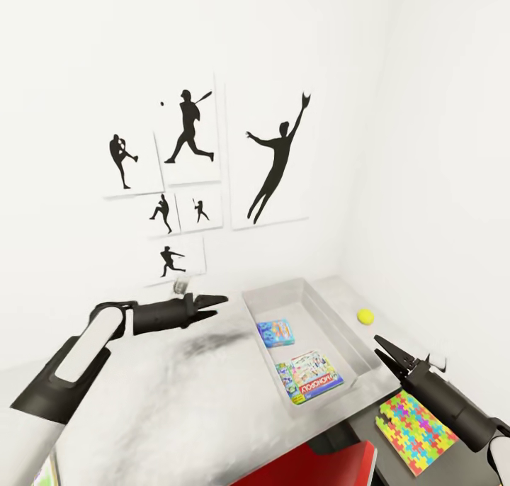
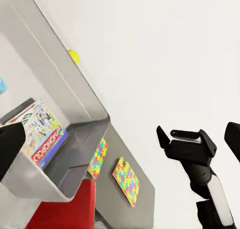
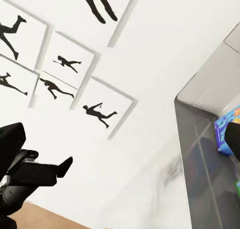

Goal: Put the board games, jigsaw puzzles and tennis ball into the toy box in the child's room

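Both grippers hang empty with jaws apart: the left gripper (image 1: 212, 305) left of the toy box (image 1: 322, 316), the right gripper (image 1: 391, 353) at its near right corner. Two board games (image 1: 309, 377) lie inside; the tennis ball (image 1: 365, 316) sits just right of the box, a jigsaw puzzle (image 1: 418, 429) on the near right. The ball could roll away if a finger nudges it, and the thin puzzle may slip from a shallow pinch.

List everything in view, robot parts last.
toy box: one, pale grey, on the table by the wall corner.
board games: two inside the toy box, a blue one and a white-and-green one with a red logo.
tennis ball: one, yellow-green, on the table beside the toy box.
jigsaw puzzles: two, multicoloured; one on the dark lower section, a second beside it in the left wrist view.
silhouette pictures: six, black on white, on the wall.
red object: one, below the table edge.
left end effector: black, open, above the table.
right end effector: black, open, near the toy box.
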